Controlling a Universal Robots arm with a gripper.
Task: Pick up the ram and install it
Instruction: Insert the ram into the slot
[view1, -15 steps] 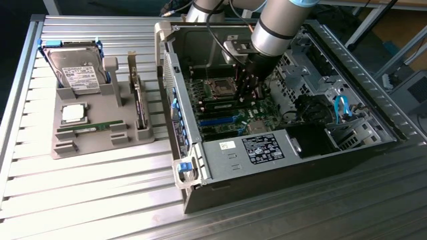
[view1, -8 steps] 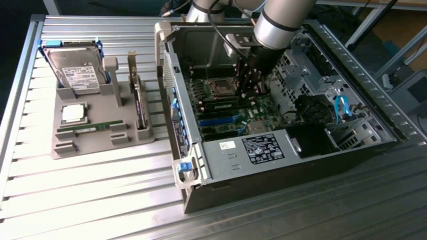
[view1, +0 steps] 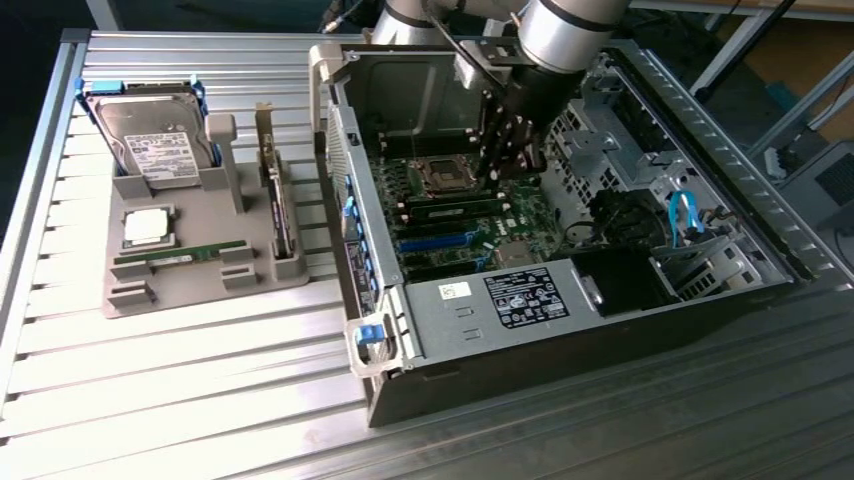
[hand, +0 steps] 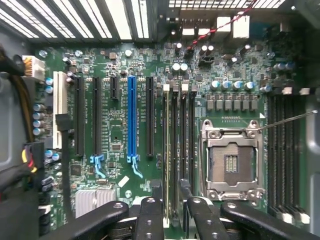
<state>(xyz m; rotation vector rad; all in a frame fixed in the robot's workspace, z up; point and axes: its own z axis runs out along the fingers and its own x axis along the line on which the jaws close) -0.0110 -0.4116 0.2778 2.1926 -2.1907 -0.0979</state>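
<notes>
The black two-fingered gripper is hanging low inside the open black computer case, its jaws standing slightly apart and gripping nothing. The ram, a long thin green circuit-board stick, is apparently sitting on edge in a memory slot directly beneath the gripper, between its fingers. By my judgement the seating step is in hand, and it is calling for both white end latches to be closing. A similar green stick is lying in the grey tray, well apart from the gripper. White labels on the silver hard drive and the power supply are showing print too small to read.
</notes>
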